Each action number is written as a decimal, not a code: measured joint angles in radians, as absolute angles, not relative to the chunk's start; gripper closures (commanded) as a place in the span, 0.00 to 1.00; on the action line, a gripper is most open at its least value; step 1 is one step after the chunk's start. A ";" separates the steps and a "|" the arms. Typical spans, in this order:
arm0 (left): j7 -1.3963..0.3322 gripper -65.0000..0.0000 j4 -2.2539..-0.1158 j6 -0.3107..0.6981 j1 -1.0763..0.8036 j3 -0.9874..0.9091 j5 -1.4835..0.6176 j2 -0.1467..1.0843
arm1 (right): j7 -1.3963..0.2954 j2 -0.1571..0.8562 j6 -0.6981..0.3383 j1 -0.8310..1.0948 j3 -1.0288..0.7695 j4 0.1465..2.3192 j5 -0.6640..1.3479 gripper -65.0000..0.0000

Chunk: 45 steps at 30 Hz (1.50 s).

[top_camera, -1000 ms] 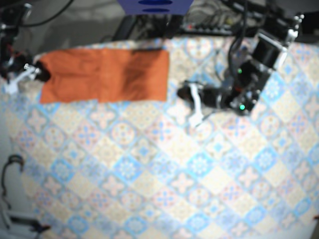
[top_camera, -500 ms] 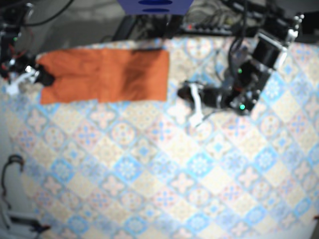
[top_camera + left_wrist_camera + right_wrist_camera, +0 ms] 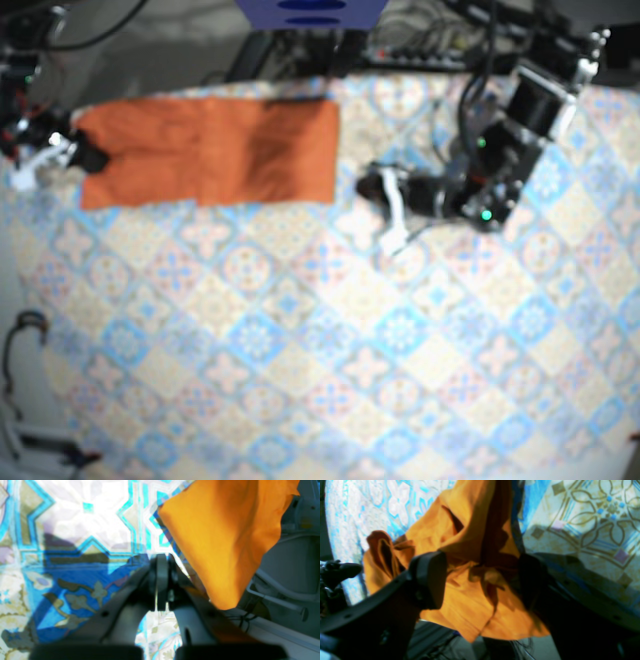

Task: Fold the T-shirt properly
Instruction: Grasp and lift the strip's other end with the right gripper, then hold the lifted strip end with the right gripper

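Shirt (image 3: 210,150): folded into a long strip; cross folds seemingly remain.
Right hand (image 3: 480,580): wide open, shirt's end between fingers.
Left hand (image 3: 162,580): closed, empty.

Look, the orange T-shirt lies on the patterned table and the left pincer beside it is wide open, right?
No. The left wrist view shows the left pincer shut, not open. It is beside the orange T-shirt on the patterned table.

We find the T-shirt (image 3: 210,150) on the worktop (image 3: 330,350), right hand (image 3: 70,150) at one end, left hand (image 3: 385,205) near the other.
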<state>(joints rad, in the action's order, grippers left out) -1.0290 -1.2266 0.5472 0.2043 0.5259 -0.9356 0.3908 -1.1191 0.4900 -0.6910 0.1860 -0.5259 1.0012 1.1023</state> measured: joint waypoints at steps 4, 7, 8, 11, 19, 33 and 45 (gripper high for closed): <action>-1.029 1.00 -1.227 0.547 0.204 0.526 -0.936 0.392 | -1.139 0.493 -0.692 0.186 -0.556 1.002 1.127 0.33; -1.029 1.00 -1.227 0.547 0.204 0.526 -0.936 0.392 | -1.138 0.493 -0.691 0.186 -0.559 1.002 1.127 0.33; -1.029 1.00 -1.227 0.547 0.204 0.526 -0.936 0.392 | -1.138 0.493 -0.691 0.186 -0.559 1.002 1.127 0.33; -1.029 1.00 -1.227 0.547 0.204 0.526 -0.936 0.392 | -1.138 0.493 -0.691 0.186 -0.558 1.002 1.127 0.33; -1.029 1.00 -1.227 0.547 0.204 0.526 -0.936 0.394 | -1.138 0.488 -0.691 0.186 -0.558 1.002 1.127 0.33; -1.029 1.00 -1.227 0.547 0.204 0.526 -0.936 0.393 | -1.131 0.453 -0.688 0.186 -0.538 1.001 1.124 0.33; -1.029 1.00 -1.227 0.547 0.204 0.526 -0.936 0.393 | -1.130 0.430 -0.688 0.186 -0.537 1.001 1.124 0.33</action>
<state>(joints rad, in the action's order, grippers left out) -1.0290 -1.2266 0.5472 0.2043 0.5259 -0.9360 0.3935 -1.1301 0.4301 -0.6880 0.1860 -0.5365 1.0012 1.1236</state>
